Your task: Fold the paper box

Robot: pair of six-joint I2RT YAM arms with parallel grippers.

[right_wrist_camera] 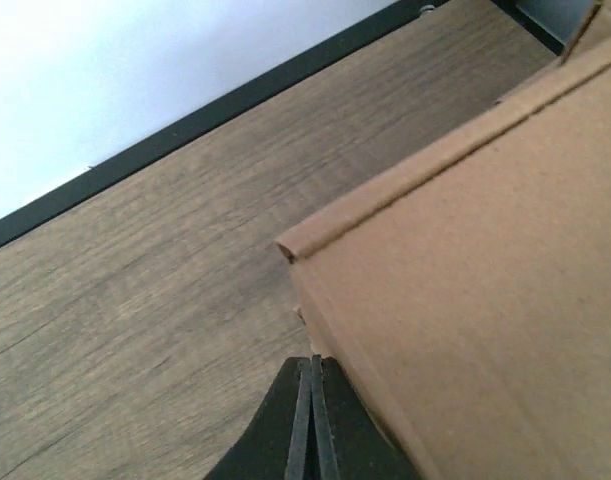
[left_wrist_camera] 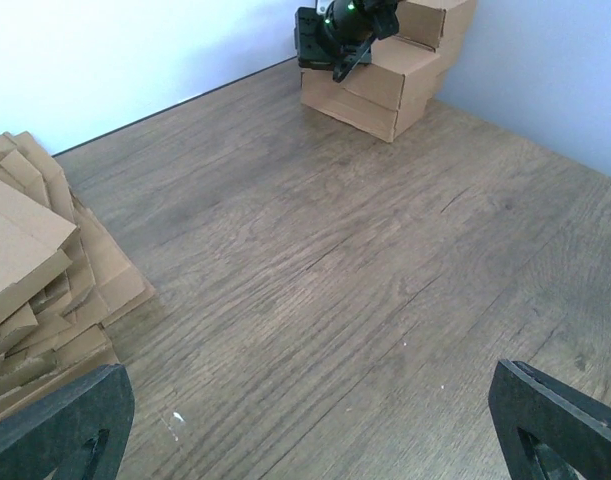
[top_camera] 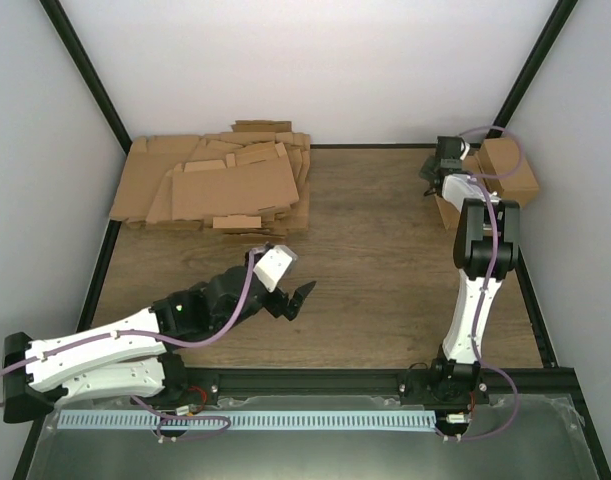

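Observation:
The paper box (right_wrist_camera: 475, 300) is a folded brown cardboard box at the table's back right. It fills the right of the right wrist view, with its closed top edge above my fingers. It looks like the low left box (left_wrist_camera: 360, 95) (top_camera: 446, 210) of a stepped group. My right gripper (right_wrist_camera: 310, 365) (top_camera: 437, 170) is shut with nothing between its fingers. Its tip is against the box's left corner. My left gripper (top_camera: 288, 298) (left_wrist_camera: 305, 430) is open wide and empty over bare table in the middle.
A thick heap of flat brown cardboard sheets (top_camera: 220, 185) (left_wrist_camera: 35, 280) lies at the back left. More folded brown boxes (top_camera: 507, 170) (left_wrist_camera: 420, 40) are stacked to the right of the paper box in the back right corner. White walls and a black frame (right_wrist_camera: 205, 120) close in the table.

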